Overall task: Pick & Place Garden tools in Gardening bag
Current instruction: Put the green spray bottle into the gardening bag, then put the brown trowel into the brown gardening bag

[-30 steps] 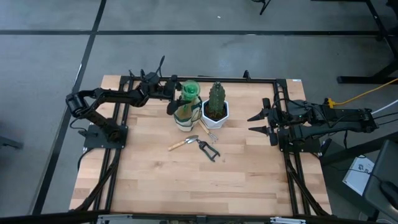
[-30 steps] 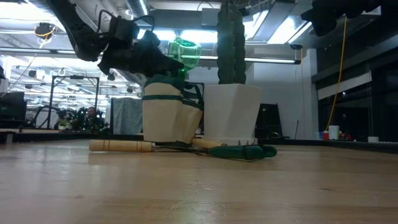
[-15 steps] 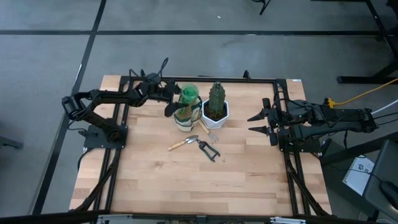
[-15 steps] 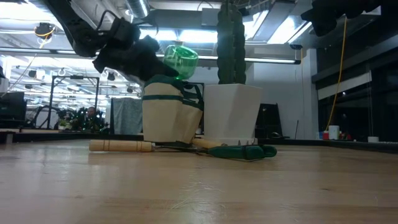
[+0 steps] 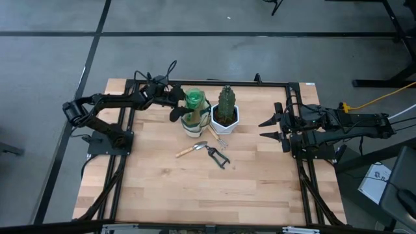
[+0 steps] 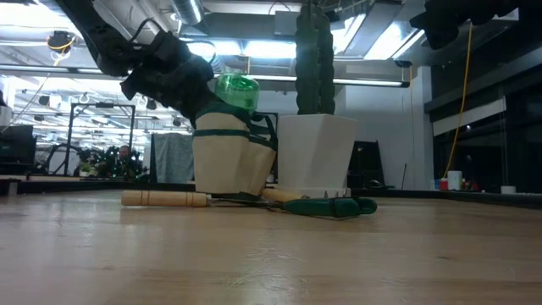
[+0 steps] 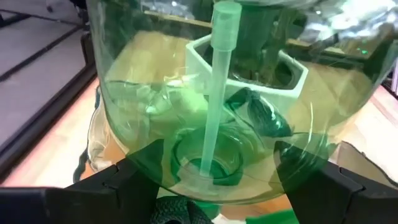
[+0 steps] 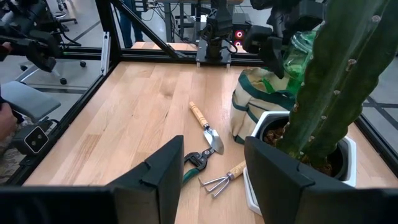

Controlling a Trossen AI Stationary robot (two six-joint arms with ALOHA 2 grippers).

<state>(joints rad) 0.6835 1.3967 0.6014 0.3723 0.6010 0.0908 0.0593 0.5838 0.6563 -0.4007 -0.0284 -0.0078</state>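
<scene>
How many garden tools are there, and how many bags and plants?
Spray bottle: 1
Trowel: 1
Pruning shears: 1
Hand fork: 1
Gardening bag: 1
Cactus in white pot: 1
Total: 6 things, 4 of them tools.

You get even, bright overhead light on the table (image 5: 195,188), with only soft, short shadows. From table height, ceiling strips (image 6: 254,49) glare behind dark silhouettes. Through the spray bottle (image 7: 236,99), your left wrist picture bends and blurs, with white glints on the plastic.
</scene>
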